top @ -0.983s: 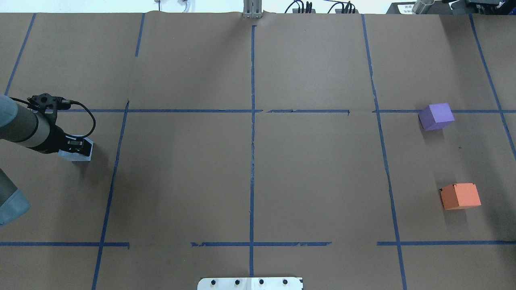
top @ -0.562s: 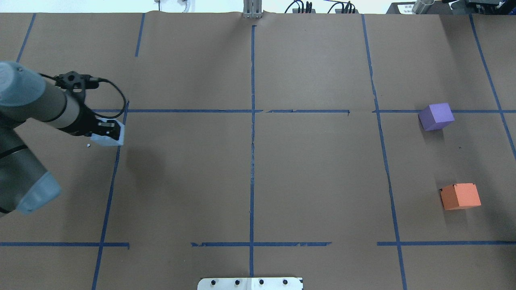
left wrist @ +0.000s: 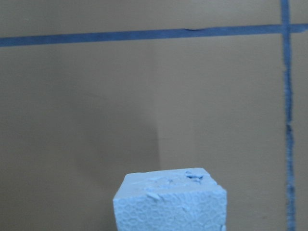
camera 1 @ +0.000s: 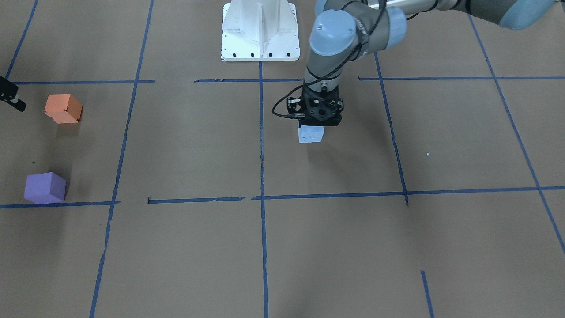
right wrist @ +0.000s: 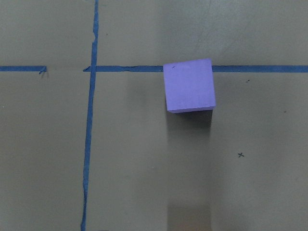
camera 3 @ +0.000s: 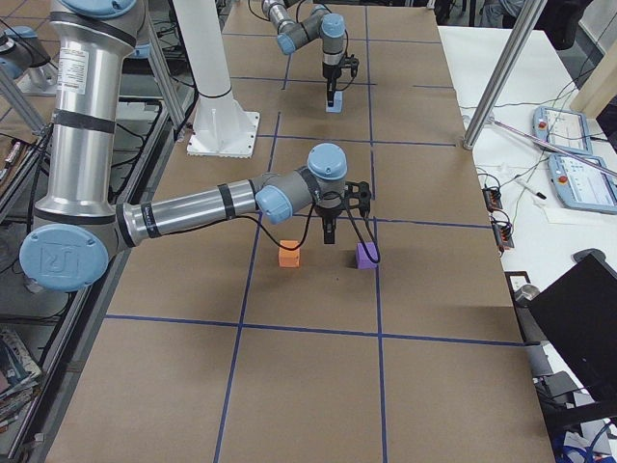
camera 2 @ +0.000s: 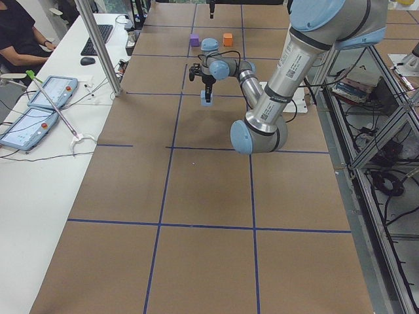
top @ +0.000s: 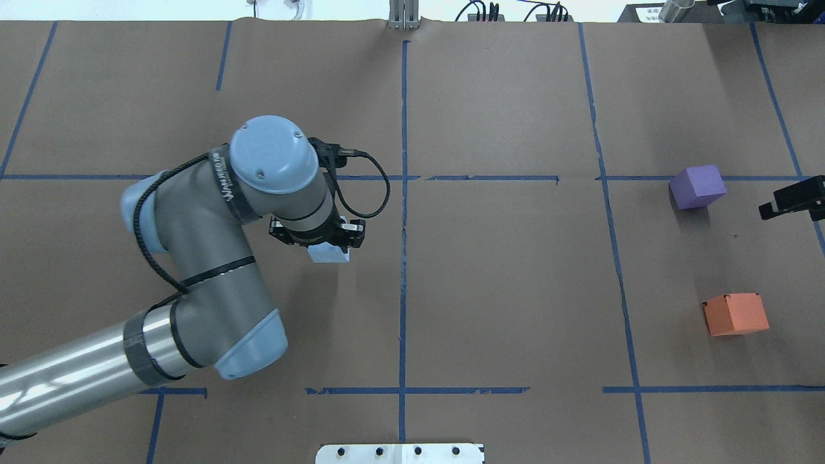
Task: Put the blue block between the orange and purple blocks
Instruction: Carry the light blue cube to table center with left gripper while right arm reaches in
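Note:
My left gripper [top: 327,245] is shut on the light blue block [top: 330,256] and holds it above the table, just left of the centre tape line. The block also shows in the front view [camera 1: 310,134] and fills the bottom of the left wrist view [left wrist: 171,202]. The purple block [top: 697,186] and the orange block [top: 736,314] rest on the table at the far right, with a gap between them. My right gripper [top: 791,200] hovers at the right edge beside the purple block [right wrist: 189,85]. It is wide open.
Blue tape lines divide the brown paper-covered table [top: 503,290] into squares. The white robot base plate [top: 399,453] sits at the near edge. A side table with tablets [camera 2: 39,104] and a metal post [camera 2: 98,46] stand beyond the table's far edge.
My left arm has swung right with the blue block, from the far left of the table to near the centre line. My right gripper has come into view at the right edge.

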Motion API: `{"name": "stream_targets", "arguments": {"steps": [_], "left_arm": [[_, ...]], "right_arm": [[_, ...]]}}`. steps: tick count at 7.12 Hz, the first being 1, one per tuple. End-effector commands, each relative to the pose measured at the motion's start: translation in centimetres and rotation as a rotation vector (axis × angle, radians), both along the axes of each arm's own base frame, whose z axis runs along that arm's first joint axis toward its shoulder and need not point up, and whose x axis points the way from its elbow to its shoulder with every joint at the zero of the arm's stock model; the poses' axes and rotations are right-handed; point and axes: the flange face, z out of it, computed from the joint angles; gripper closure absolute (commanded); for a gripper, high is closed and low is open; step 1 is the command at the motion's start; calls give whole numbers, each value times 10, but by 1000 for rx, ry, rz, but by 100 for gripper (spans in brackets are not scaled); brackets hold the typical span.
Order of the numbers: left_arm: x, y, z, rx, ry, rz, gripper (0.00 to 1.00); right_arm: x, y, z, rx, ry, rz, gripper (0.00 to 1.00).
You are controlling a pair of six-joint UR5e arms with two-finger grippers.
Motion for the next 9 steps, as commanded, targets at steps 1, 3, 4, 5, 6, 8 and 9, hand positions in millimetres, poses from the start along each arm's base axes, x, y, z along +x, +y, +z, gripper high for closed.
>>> {"name": "stream_targets", "arguments": {"steps": [1,3,4,5,6,8,9], "left_arm": [[76,-8,-31,-12,3,-8,99],[98,-14,-33,4,22,1,91],[101,-16,-36,7,31,3,79],[102,-17,-45,12,39,1,57],[102,-21,-46,49,25,-31,1],[85,-18,-61,79,73,-46,0],[48,-20,-63,101,112,-73,0]], "right_arm": [[-40,-5,-32,-47,-59,30,0],[-91,-11,-64,-68,-64,41,0],[-110,-13,-77,-58,-71,31,0],[-122,-14,-91,-59,-87,27,0],[-150,-13,-113,-72,-113,17,0],[-252,-7,-177,-98,-126,111,0],[-285,2,-189,-88,-125,109,0]]}}
